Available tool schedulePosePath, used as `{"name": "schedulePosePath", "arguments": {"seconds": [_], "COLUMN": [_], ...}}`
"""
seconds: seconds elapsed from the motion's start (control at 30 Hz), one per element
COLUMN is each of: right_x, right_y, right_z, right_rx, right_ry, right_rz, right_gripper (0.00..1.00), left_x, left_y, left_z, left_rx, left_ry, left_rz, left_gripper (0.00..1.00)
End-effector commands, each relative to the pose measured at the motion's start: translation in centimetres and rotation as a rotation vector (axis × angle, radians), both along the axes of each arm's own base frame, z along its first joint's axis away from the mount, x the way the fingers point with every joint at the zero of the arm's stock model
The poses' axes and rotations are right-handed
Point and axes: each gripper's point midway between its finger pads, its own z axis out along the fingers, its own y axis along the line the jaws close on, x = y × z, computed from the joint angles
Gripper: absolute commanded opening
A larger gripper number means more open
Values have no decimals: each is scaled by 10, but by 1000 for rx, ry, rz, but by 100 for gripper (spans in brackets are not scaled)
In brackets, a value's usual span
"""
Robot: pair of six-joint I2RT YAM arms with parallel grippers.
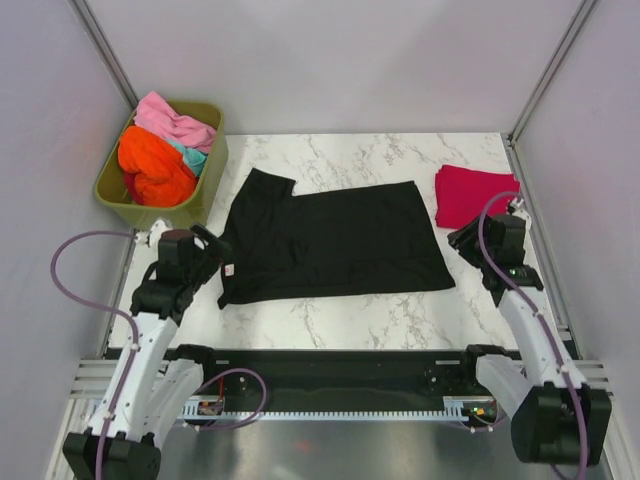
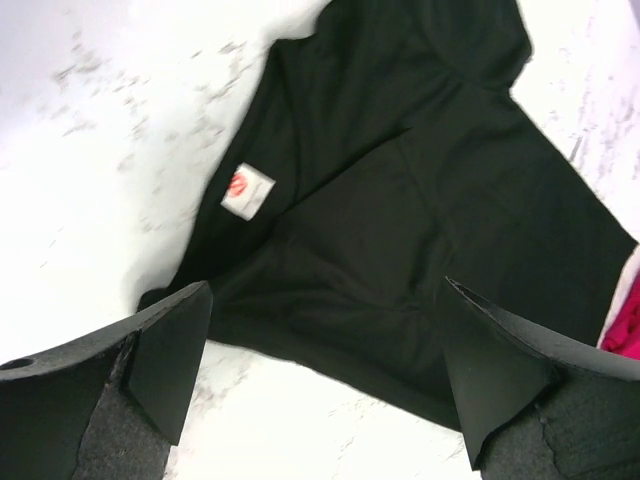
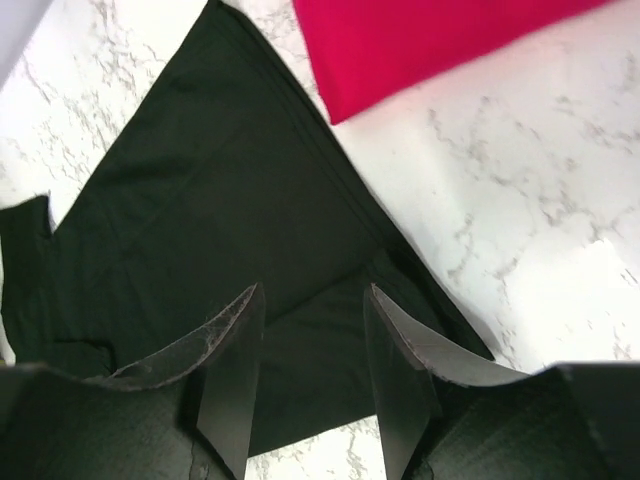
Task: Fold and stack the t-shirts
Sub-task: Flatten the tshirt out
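A black t-shirt [image 1: 335, 240] lies folded lengthwise on the marble table, its neck label [image 1: 229, 270] at the left end. A folded crimson t-shirt [image 1: 472, 193] lies at the back right. My left gripper [image 1: 208, 243] is open and empty beside the shirt's left end; the left wrist view shows the black shirt [image 2: 420, 200] and its label [image 2: 246, 189] ahead of the wide-spread jaws. My right gripper [image 1: 462, 240] is open and empty at the shirt's right edge; the right wrist view shows the black shirt [image 3: 220, 200] under the jaws and the crimson shirt [image 3: 420, 40] beyond.
An olive-green tub [image 1: 205, 185] stands at the back left, holding orange [image 1: 152, 165], pink [image 1: 172, 122] and teal [image 1: 194, 158] shirts. Grey walls enclose the table on three sides. Bare marble [image 1: 350, 315] runs along the near edge.
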Motion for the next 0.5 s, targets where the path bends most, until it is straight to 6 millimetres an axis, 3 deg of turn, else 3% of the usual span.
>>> {"name": "schedulePosePath", "arguments": {"seconds": [0.0,0.13,0.17,0.2,0.23,0.3,0.33,0.37,0.4,0.43,0.47], "right_x": [40,75,84,99,107,131,138,146,161,169,177], "right_y": [15,29,30,32,36,38,40,40,41,45,46], "right_z": [27,26,26,24,23,19,18,16,13,11,9], "right_rx": [-25,-97,-111,-121,-130,-153,-159,-177,-190,-203,-220], "right_ry": [-45,-12,-5,11,16,36,37,43,50,51,56], "right_rz": [88,107,106,107,115,108,107,98,95,98,103], "right_gripper": [52,50,50,50,50,50,50,50,51,52,53], "left_x": [36,74,85,98,105,127,138,152,159,172,185], "left_y": [-17,-33,-36,-44,-47,-55,-57,-61,-66,-70,-76], "left_z": [25,21,31,20,22,35,22,37,39,26,39], "left_rx": [17,-14,-21,-30,-26,3,19,29,56,71,79], "left_ry": [-92,-93,-111,-75,-72,-97,-55,-88,-92,-66,-104], "left_rz": [-138,-183,-194,-215,-222,-230,-231,-232,-242,-249,-259], "left_gripper": [99,98,98,97,97,96,96,96,96,96,96]}}
